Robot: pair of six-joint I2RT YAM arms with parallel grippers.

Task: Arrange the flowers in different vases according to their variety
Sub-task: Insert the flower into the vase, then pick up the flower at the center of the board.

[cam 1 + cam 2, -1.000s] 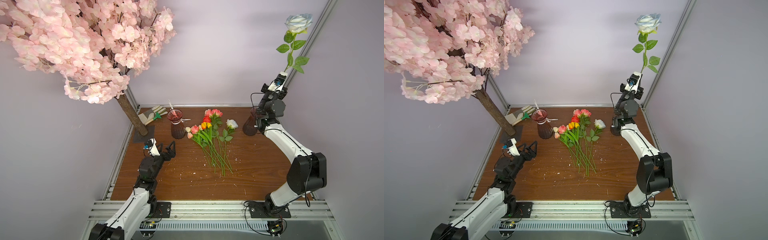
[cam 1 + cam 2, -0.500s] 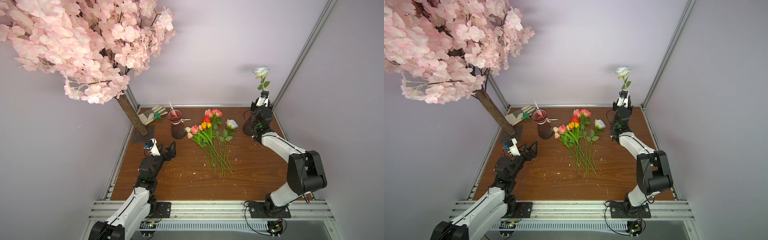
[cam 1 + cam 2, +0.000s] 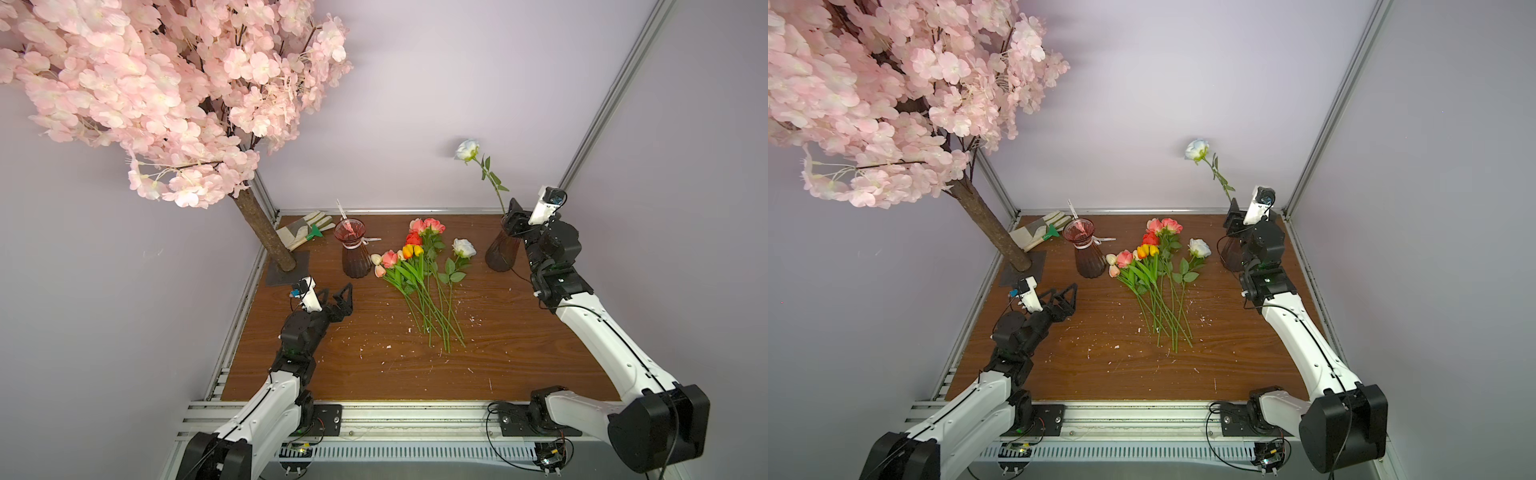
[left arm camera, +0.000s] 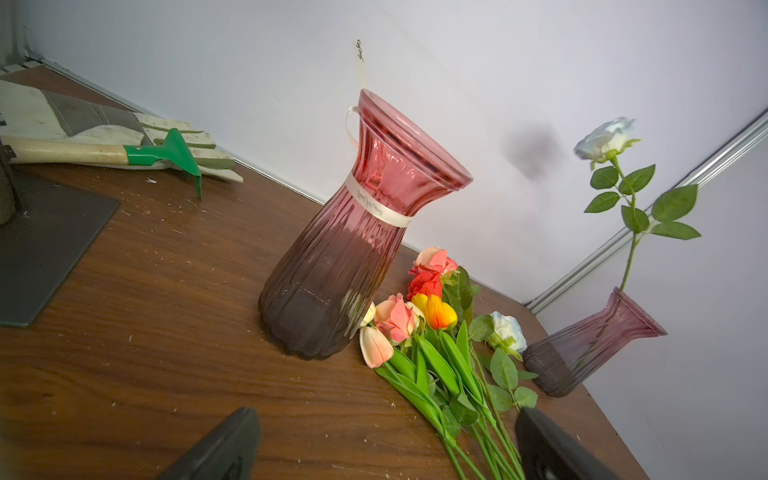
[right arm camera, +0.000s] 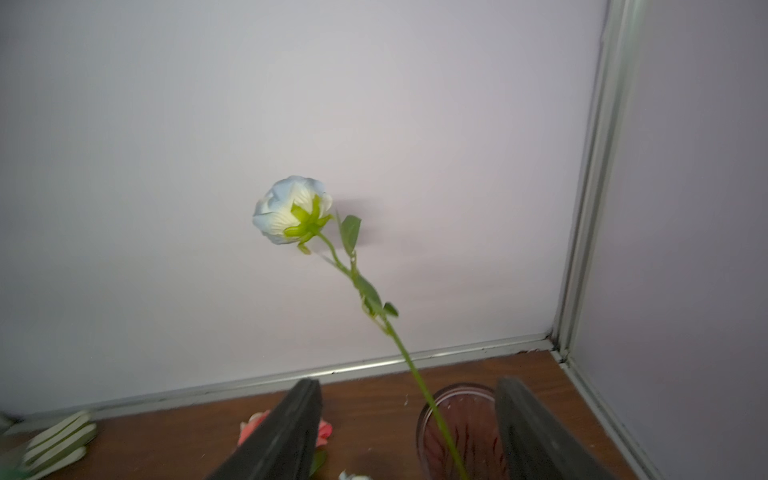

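The white rose (image 3: 467, 149) leans in the plain vase (image 3: 500, 253) at the back right, its stem free between the parted fingers of the right gripper (image 5: 409, 386). The left gripper (image 3: 337, 291) hangs wide open near the ribboned vase (image 3: 355, 257). The other flowers (image 3: 419, 266) lie bunched on the table (image 3: 374, 374) between the vases.

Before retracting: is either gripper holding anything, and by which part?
Nothing is held. The right gripper is open, jaws clear of the white rose, whose stem stands in the plain reddish-brown ribbed glass vase. The left gripper is open, empty.
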